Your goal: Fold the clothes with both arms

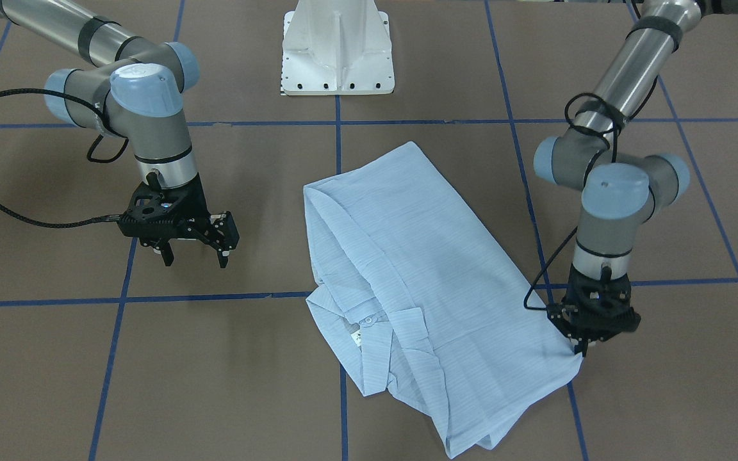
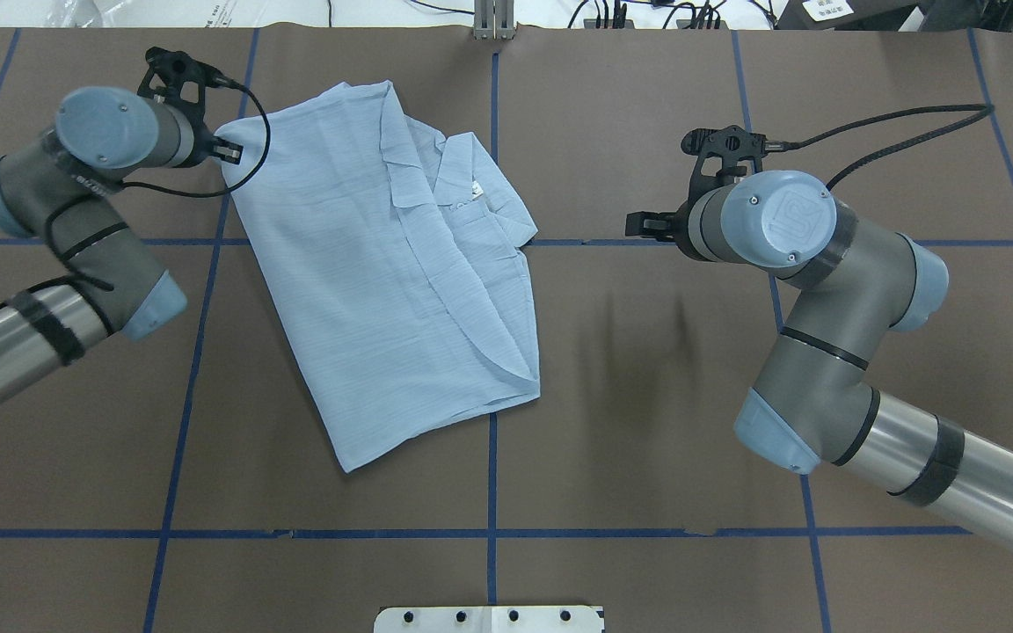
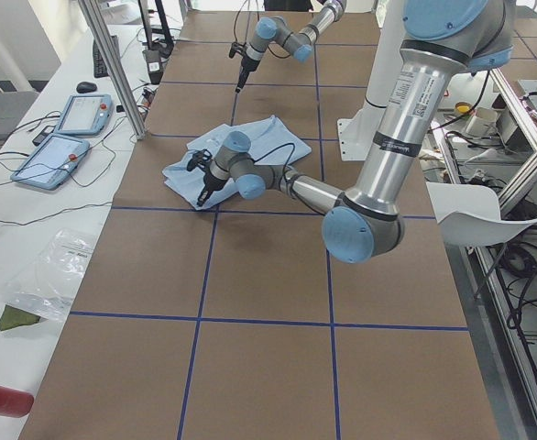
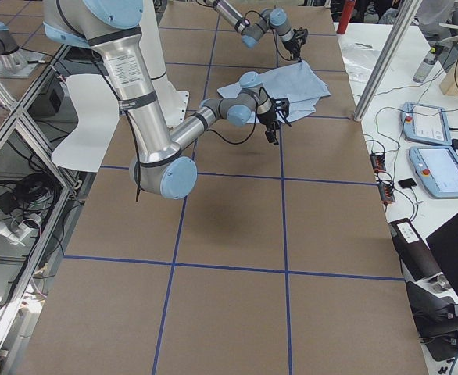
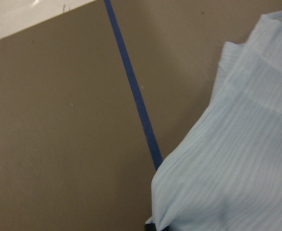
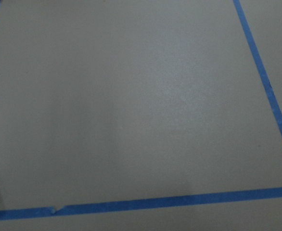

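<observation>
The pale-blue striped shirt lies partly folded in the middle of the table, with its collar and buttons facing up; it also shows in the overhead view. My left gripper is low at one corner of the shirt, its fingers closed on the cloth edge. In the overhead view this gripper is at the shirt's far left corner. The left wrist view shows the shirt reaching down to the frame's bottom edge. My right gripper is open and empty, hovering above bare table well away from the shirt.
The white pedestal base stands at the robot's side of the table. Blue tape lines cross the brown surface. A metal post and two tablets are beside the table's far edge.
</observation>
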`<act>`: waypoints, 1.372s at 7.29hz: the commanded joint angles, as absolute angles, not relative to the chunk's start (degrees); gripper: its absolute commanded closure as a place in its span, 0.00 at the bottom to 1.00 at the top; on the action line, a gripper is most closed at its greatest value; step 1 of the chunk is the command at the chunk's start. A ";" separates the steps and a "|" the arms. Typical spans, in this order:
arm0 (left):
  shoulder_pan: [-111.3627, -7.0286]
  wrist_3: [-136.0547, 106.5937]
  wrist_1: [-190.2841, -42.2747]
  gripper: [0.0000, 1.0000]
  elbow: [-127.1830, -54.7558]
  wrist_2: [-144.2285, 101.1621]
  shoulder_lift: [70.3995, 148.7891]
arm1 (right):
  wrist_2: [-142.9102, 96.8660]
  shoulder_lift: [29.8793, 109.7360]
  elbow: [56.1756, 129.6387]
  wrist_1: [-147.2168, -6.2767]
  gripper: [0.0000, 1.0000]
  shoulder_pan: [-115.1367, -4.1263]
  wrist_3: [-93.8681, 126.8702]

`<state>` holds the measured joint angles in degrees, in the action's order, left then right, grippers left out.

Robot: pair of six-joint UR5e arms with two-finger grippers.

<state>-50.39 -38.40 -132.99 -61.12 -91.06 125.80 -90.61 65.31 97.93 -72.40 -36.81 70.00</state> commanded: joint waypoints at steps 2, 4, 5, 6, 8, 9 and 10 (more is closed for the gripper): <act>-53.16 -34.92 -138.51 0.66 -49.13 -93.24 135.53 | -90.62 65.13 100.19 -72.77 0.00 -35.16 71.80; -54.83 -32.43 -140.27 0.00 -55.32 -99.01 131.08 | -90.18 61.55 99.58 -73.65 0.00 -32.36 76.79; -55.71 -32.34 -140.62 0.00 -59.11 -103.66 127.48 | -90.18 57.96 99.23 -78.61 0.00 -31.21 79.77; -55.81 -32.43 -140.54 0.00 -63.76 -103.88 124.22 | -89.48 53.74 97.49 -83.88 0.00 -29.90 83.63; -55.64 -33.31 -140.36 0.00 -69.94 -103.89 119.72 | -83.43 44.61 85.06 -83.67 0.18 -27.69 88.31; -55.46 -33.48 -140.36 0.00 -70.05 -103.80 119.62 | -83.32 42.99 81.77 -82.45 0.37 -27.69 88.16; -55.28 -33.49 -140.36 0.00 -70.05 -103.80 119.62 | -83.23 42.89 79.56 -79.48 0.42 -27.60 88.07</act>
<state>-55.48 -33.38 -140.37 -69.50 -103.80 120.03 -83.77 44.41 83.53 -82.13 -27.83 87.77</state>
